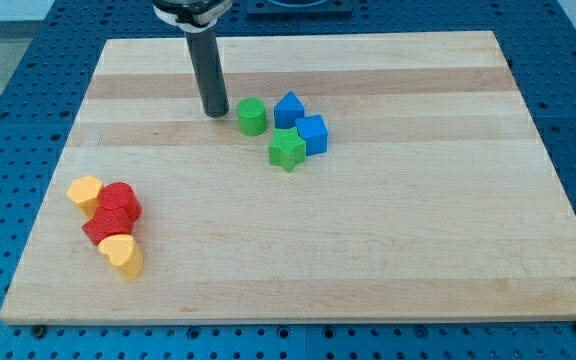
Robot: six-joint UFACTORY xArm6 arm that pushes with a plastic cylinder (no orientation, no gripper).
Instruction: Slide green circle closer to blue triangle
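The green circle (252, 116) is a short green cylinder standing on the wooden board above the middle. The blue triangle (288, 108) sits just to its right, with a narrow gap between them. My tip (215, 113) rests on the board just left of the green circle, a small gap apart. The dark rod rises from there to the view's top.
A green star (287, 149) and a blue cube (312, 134) sit just below and right of the blue triangle. At the lower left lie a yellow block (85, 192), two red blocks (120, 203) (100, 228) and a yellow heart (122, 255). The board's (368, 250) edges border a blue pegboard.
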